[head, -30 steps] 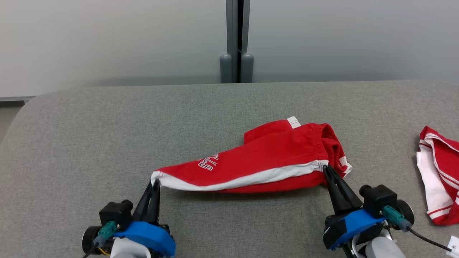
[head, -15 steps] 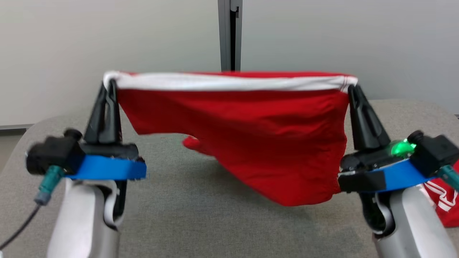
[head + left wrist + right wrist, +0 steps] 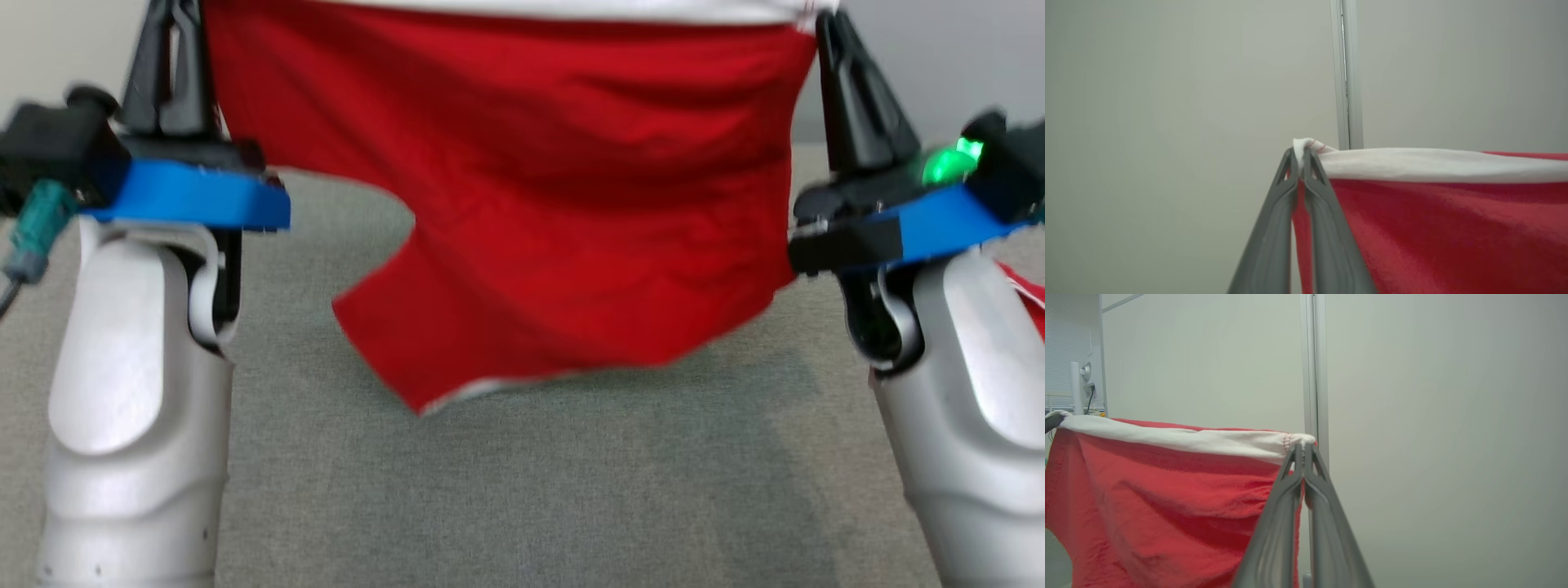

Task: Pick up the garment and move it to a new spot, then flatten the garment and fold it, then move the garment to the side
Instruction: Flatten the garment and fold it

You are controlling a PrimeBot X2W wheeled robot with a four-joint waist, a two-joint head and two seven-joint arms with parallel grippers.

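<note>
A red garment with a white band along its top edge hangs stretched in the air between my two grippers, its lower edge dangling above the grey table. My left gripper is shut on the garment's left top corner; the left wrist view shows the white band pinched at the left gripper. My right gripper is shut on the right top corner. From the right wrist camera, the right gripper clamps the white hem of the garment.
A second red and white garment lies on the table at the far right, mostly behind my right arm. A pale wall with a grey vertical post stands behind the table.
Both grippers lifted the garment off the table and raised it high; it now hangs unfolded between them. The head camera also tilted, so the arms fill more of the picture.
</note>
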